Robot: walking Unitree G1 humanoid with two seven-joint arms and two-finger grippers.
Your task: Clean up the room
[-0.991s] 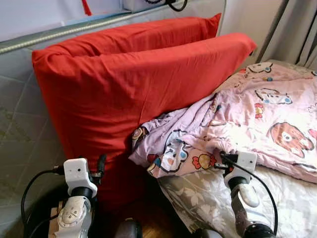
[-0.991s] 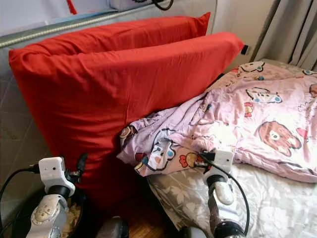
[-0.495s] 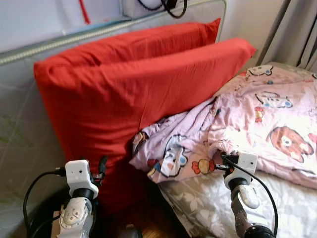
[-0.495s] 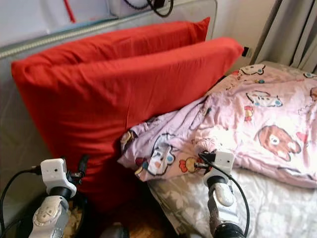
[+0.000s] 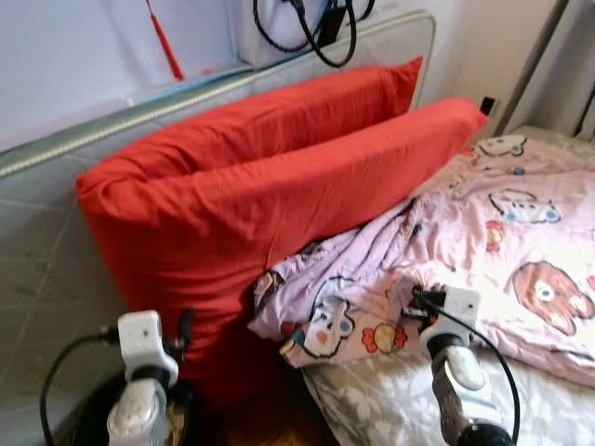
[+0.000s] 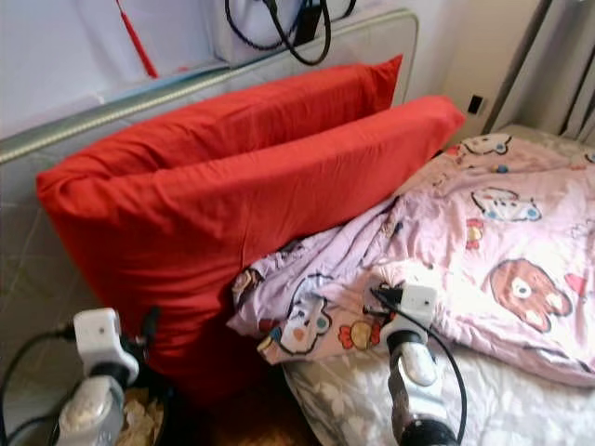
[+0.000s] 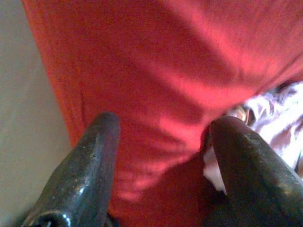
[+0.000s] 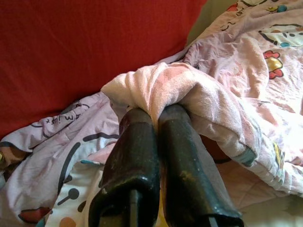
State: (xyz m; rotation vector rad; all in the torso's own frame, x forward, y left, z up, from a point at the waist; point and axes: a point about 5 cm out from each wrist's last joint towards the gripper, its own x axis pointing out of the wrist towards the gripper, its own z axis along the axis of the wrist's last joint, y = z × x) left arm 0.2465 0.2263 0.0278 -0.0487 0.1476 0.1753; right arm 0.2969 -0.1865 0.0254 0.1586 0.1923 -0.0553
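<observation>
Red pillows (image 5: 279, 195) block the headboard (image 5: 56, 149) side; pink blanket (image 5: 502, 232) covers mattress (bare grey sheet (image 5: 390, 409) strip near edge).

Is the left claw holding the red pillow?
No: the left gripper is open, its fingers spread in front of the red pillow, not pinching it.

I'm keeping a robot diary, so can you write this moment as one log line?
right gripper: shut on pink blanket | left gripper: open, facing red pillows | stage: holding a pinched fold of blanket
</observation>
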